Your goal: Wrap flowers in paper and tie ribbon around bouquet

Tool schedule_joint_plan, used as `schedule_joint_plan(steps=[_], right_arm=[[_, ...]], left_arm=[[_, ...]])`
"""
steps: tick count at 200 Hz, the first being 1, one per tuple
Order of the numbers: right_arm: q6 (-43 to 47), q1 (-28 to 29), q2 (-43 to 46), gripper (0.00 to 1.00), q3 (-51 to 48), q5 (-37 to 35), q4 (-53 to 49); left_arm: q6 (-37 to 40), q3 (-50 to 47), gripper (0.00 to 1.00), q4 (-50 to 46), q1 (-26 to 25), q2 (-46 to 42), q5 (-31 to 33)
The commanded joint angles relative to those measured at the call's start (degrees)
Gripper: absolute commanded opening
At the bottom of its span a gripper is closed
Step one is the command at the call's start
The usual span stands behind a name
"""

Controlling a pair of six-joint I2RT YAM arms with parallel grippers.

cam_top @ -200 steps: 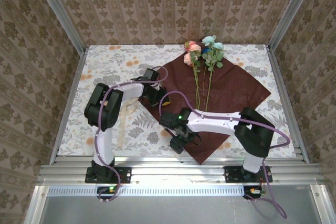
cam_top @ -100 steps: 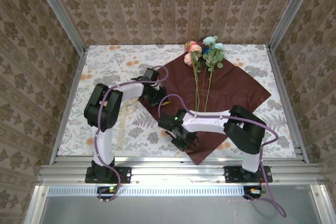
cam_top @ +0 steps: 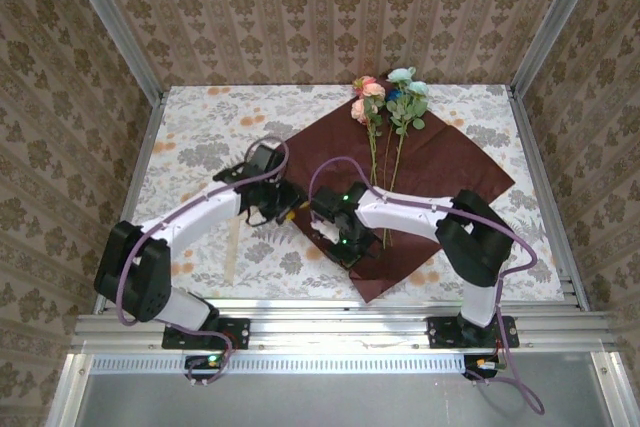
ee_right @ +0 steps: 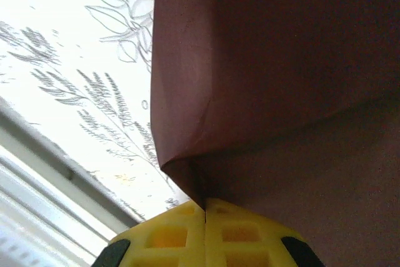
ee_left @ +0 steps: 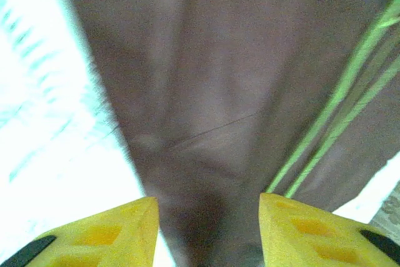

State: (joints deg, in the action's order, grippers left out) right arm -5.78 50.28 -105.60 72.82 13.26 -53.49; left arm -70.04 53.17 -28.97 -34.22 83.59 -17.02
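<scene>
Paper (ee_right: pixel 262 60) corner pinched — right end effector (ee_right: pixel 205 206) clamped.

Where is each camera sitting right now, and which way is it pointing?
Top external: above and behind the robot, looking down on the table; left claw and right claw show.
Left wrist: above the paper, facing down at it and the flower stems, past its open claw's yellow fingers.
Right wrist: low over the table, facing the paper's folded corner pinched in its shut claw.
Shared: all three see the maroon paper.
</scene>
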Motion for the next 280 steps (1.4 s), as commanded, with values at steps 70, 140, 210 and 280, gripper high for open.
schedule_joint_plan(steps=[70,140,210,280], right_arm=[[2.4,-4.58,-3.13,0.0,7.88,14.35,-7.51],[1.81,-4.6,-3.27,0.0,8.58,15.78,-7.58],[1.97,-5.59,-2.88,0.0,8.31,14.66,-6.86],[2.0,-11.72,12.98,0.58,0.55,4.82,6.53]], left_arm=[[-28.77,-11.43,0.62,16.95,-5.73,0.92,-2.04],[-36.91,-15.97,0.64,22.7,-8.64,-1.35,1.59],[-34.53,-13.38,0.06,27.76,-8.65,5.95,2.82],[-32.0,-7.38,0.0,15.58,-5.24,7.01,-0.25]])
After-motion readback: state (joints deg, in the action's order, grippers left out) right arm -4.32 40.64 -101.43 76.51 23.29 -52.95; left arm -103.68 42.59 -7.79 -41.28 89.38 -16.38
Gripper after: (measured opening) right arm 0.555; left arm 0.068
